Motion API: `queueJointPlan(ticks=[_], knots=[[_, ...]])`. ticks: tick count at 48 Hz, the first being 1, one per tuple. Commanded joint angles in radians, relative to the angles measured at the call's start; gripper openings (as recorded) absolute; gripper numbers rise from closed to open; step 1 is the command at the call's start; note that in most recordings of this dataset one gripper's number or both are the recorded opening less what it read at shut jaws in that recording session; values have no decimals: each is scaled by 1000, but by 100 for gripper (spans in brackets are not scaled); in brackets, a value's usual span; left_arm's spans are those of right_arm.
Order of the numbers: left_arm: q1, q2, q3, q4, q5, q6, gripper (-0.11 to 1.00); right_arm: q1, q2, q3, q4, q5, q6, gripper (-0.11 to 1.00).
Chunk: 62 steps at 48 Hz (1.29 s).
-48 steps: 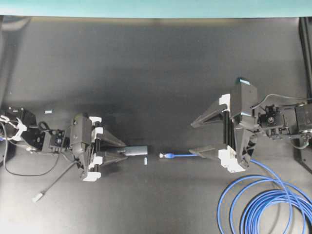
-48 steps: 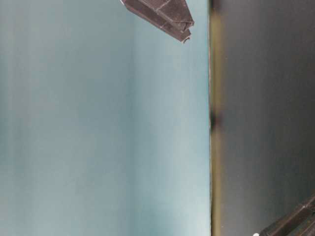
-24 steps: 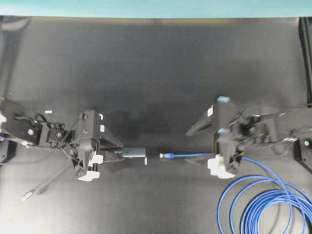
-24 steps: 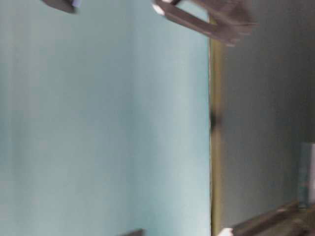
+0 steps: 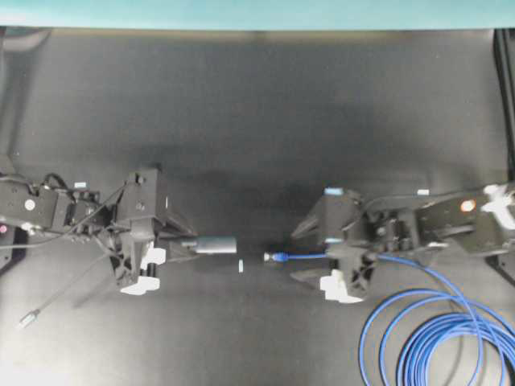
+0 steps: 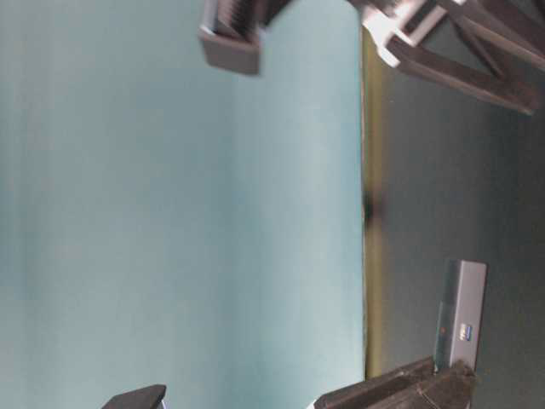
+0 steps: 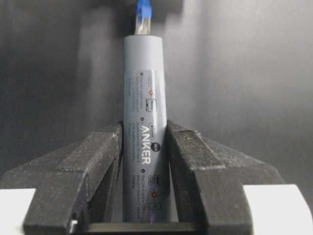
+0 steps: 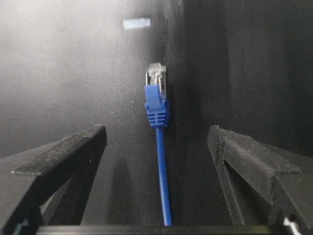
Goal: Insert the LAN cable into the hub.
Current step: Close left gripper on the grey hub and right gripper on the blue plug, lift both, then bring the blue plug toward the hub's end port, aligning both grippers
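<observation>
Black matte table top (image 5: 257,112), teal wall strip (image 5: 241,12) along the far edge in your overhead view.

Far left, near the front edge: a small silver plug (image 5: 26,319) on the end of the hub's thin grey lead (image 5: 68,285), hanging clear of the table and running back up under the left arm.

Left gripper (image 5: 187,245) points right, toward the table centre. Its black fingers (image 7: 95,161) are clamped on the slim grey metallic bar-shaped hub (image 5: 216,244), one each side of the body. You can see it clearly in the left wrist view: hub (image 7: 145,122) pinched about midway along, free end sticking out past the fingertips, printed label facing the camera. In the table-level view the hub (image 6: 460,315) reads as clear of the table, though that view is rotated and blurry.

Just right of the hub tip, a small pale sliver (image 5: 241,265) lies on the table; you can't tell what it is.

Next, the bright-blue LAN cable (image 5: 306,256): clear plug with blue boot (image 8: 156,93) flat on the table, aimed at the hub, near it but not touching. The cable runs right, then winds into loops (image 5: 434,346) at the front right.

Right gripper (image 5: 296,253) points left, fingers (image 8: 63,156) spread wide on either side of the cable just behind the boot, neither finger touching it. Nothing gripped.
</observation>
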<state>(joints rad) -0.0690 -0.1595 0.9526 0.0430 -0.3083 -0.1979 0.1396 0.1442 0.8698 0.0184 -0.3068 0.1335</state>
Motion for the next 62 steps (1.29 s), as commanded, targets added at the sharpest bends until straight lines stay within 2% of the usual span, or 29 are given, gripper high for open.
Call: queueJointPlan(ticks=[1,12,16,20,26,28,37,52,62], knots=[[-5,-14,-14,3,-5,-11,28,6,29,-18,2,-14,-6,80],[-5,-14,-14,3,-3,-15,28,12,77,-51,3,-11,-5,77],[-5,-14,-12,3,0,-15,28,17,80,-52,2,8,-2,72],[-3,-14,-12,3,2,-15,28,20,77,-49,5,28,5,54],[-3,-14,-11,3,2,-14,28,32,74,-38,8,57,8,17],[-2,-14,-12,3,2,-14,28,34,72,-38,9,60,8,12],[-2,-14,-21,3,2,-6,28,32,38,-46,18,60,25,13],[0,-15,-28,3,-6,35,28,9,-95,-49,18,52,43,13],[0,-11,-44,3,-6,66,28,6,-100,-72,18,55,43,13]])
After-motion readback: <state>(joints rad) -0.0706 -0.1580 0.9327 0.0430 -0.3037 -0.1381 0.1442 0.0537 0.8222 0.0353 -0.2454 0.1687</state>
